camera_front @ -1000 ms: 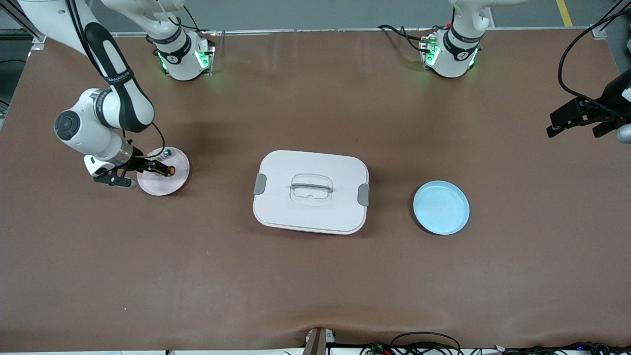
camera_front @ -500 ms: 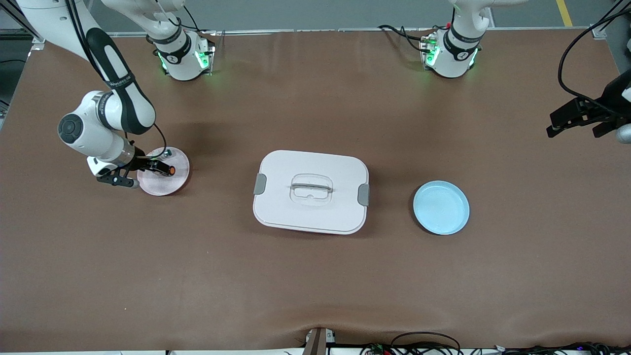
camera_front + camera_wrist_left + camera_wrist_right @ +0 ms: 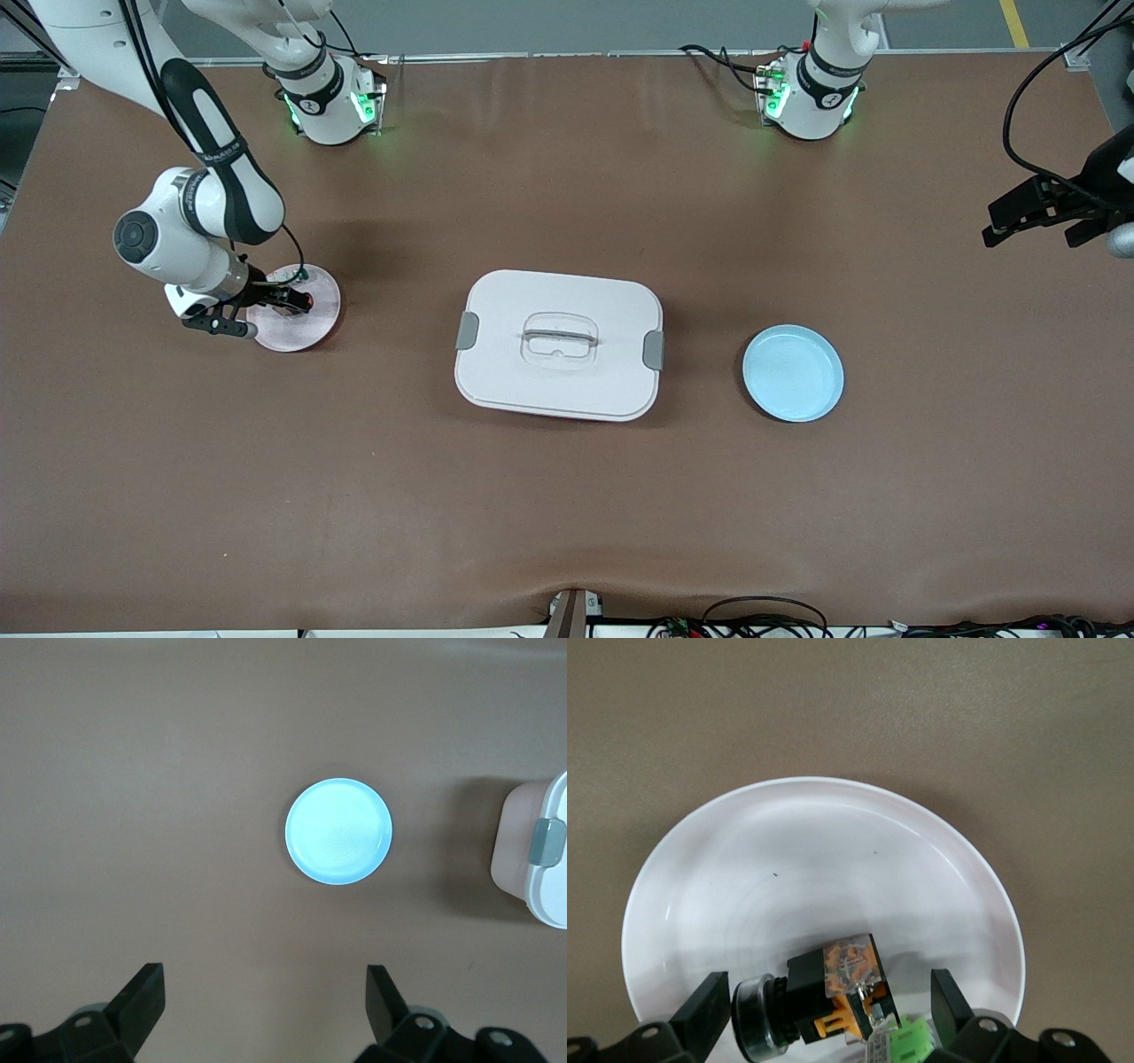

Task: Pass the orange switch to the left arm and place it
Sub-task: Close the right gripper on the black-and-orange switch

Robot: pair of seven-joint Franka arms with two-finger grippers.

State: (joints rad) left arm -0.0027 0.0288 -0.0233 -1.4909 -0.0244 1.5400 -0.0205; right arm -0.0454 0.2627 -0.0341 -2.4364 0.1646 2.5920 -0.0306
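Note:
The orange switch (image 3: 824, 992) lies on its side on the pink plate (image 3: 310, 323) at the right arm's end of the table; it also shows in the front view (image 3: 301, 301). My right gripper (image 3: 276, 313) is low over that plate, open, with its fingers on either side of the switch (image 3: 830, 1005). The white box (image 3: 558, 346) stands in the middle of the table. My left gripper (image 3: 1032, 213) waits high at the left arm's end of the table, open and empty (image 3: 264, 1001).
A small green-and-silver part (image 3: 908, 1041) lies on the pink plate (image 3: 833, 859) beside the switch. A blue plate (image 3: 793, 372) sits between the box and the left arm's end; the left wrist view shows it (image 3: 338, 831) and a corner of the box (image 3: 540, 850).
My right arm has shifted a little toward the box and the gripper has settled round the switch on the pink plate. The left arm has not moved.

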